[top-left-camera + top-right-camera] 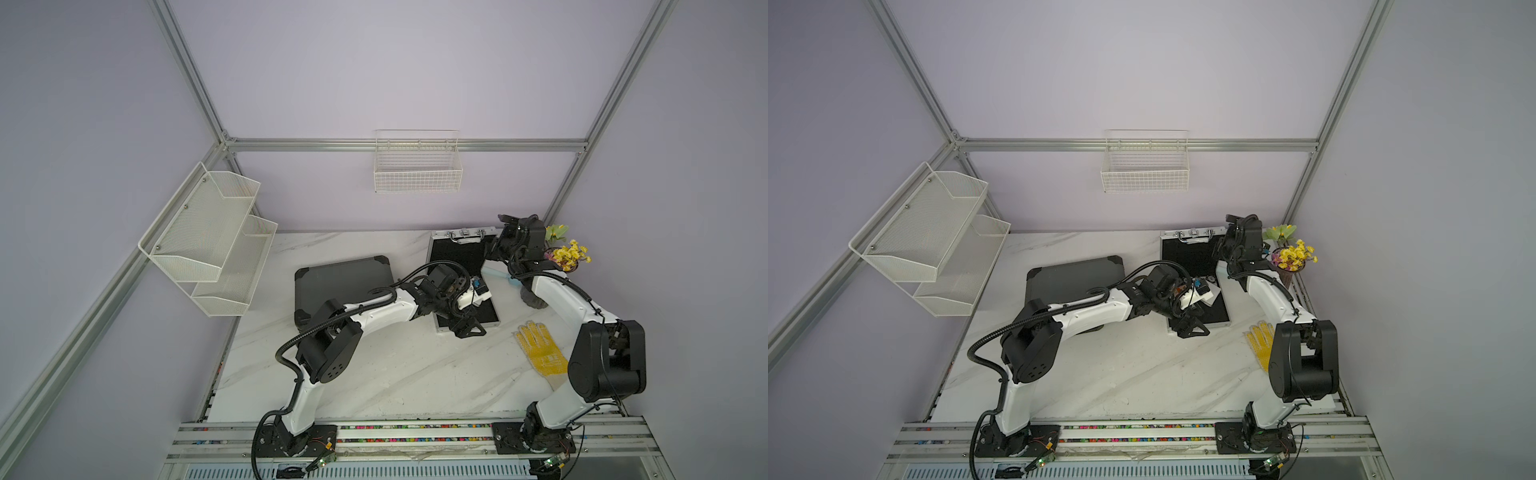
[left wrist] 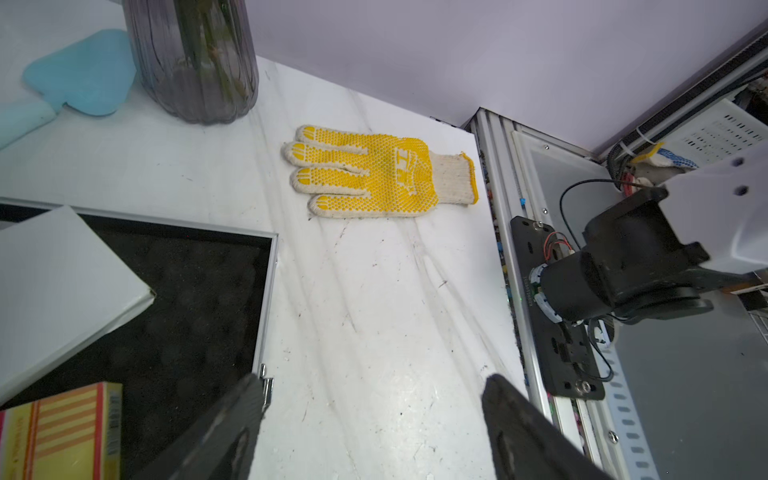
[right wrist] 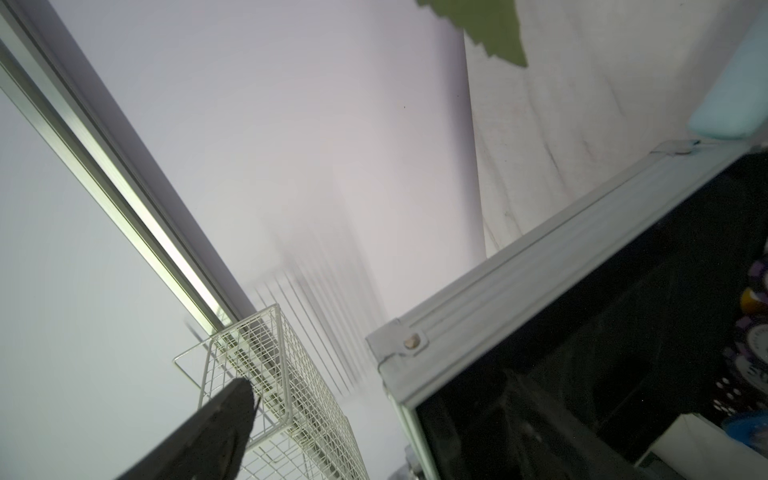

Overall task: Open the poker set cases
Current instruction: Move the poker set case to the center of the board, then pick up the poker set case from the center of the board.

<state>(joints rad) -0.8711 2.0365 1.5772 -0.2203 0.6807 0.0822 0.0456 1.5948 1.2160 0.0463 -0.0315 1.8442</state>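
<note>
Lying beside left hand (image 2: 374, 386): silver case (image 2: 268, 291).

Front half of the table (image 1: 395, 386): bare marble, free passage between the arm bases. Right front: a glove (image 1: 540, 351) lies flat. The strip right of the silver case (image 1: 487, 313) is narrow, taken up by a vase (image 2: 195, 75) and a pale blue object (image 2: 83, 70). The raised lid (image 1: 455, 253) walls off the rear. The left arm (image 1: 382, 311) crosses the gap beside the dark grey case (image 1: 336, 282).

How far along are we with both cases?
Done: the smaller silver aluminium case stands open, black lining showing. In hand: the left gripper hovers open over its near end; the right gripper is open beside the lid. Left: the larger dark grey case lies shut.
</note>
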